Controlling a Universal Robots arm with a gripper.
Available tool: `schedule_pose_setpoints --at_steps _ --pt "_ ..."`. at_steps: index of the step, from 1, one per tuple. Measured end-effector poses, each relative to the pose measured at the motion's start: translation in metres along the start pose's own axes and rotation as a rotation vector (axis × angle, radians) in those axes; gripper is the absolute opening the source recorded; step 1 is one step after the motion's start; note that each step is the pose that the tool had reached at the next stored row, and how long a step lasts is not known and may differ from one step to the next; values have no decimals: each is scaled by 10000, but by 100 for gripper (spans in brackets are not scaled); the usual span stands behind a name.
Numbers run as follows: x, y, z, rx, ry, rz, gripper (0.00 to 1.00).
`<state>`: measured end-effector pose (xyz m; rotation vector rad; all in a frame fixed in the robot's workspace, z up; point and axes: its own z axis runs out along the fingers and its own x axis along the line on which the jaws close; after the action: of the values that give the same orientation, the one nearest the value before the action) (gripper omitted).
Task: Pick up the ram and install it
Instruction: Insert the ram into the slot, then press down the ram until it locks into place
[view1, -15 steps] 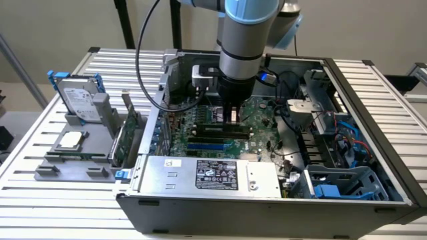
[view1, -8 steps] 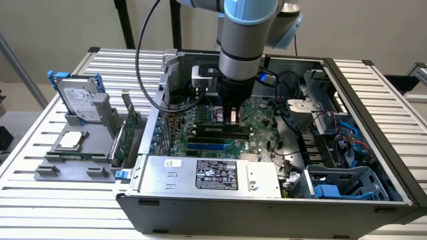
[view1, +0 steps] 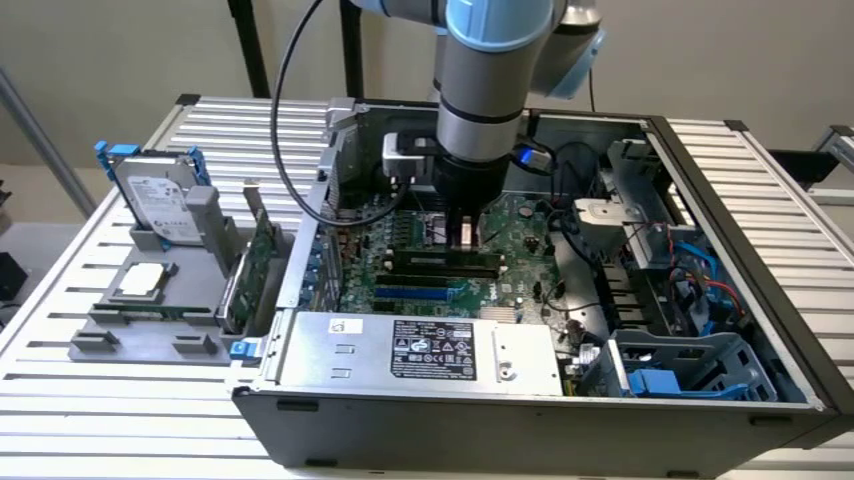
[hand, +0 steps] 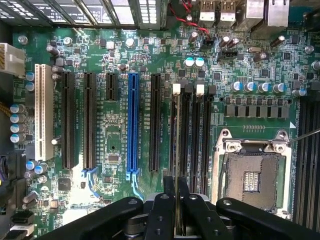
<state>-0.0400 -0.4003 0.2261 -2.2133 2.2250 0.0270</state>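
My gripper (view1: 463, 238) reaches down into the open computer case (view1: 694, 150), over the motherboard's memory slots (view1: 441, 262). In the wrist view its two black fingers (hand: 165, 200) stand close together, shut on the ram (hand: 176, 150). The ram shows edge-on as a thin line running along the memory slot (hand: 176, 125) with the white latch, the one nearest the long black expansion slot. I cannot tell whether the stick is seated in that slot or just above it. The neighbouring memory slots (hand: 200, 130) hold nothing.
The open processor socket (hand: 252, 175) lies beside the memory slots, and a blue expansion slot (hand: 133, 125) on their other side. The power supply (view1: 427, 350) fills the left and middle of the case's front. On the exterior view's left, a grey fixture (view1: 147, 320) holds a hard drive (view1: 158, 200), a processor chip (view1: 144, 282) and an expansion card (view1: 254, 270).
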Motion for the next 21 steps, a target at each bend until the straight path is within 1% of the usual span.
schedule_pose_setpoints --at_steps 4,13,21 --pt "0 7 6 12 0 8 0" --pt "-3 16 16 15 -2 26 0" --pt "-7 19 29 16 24 26 0"
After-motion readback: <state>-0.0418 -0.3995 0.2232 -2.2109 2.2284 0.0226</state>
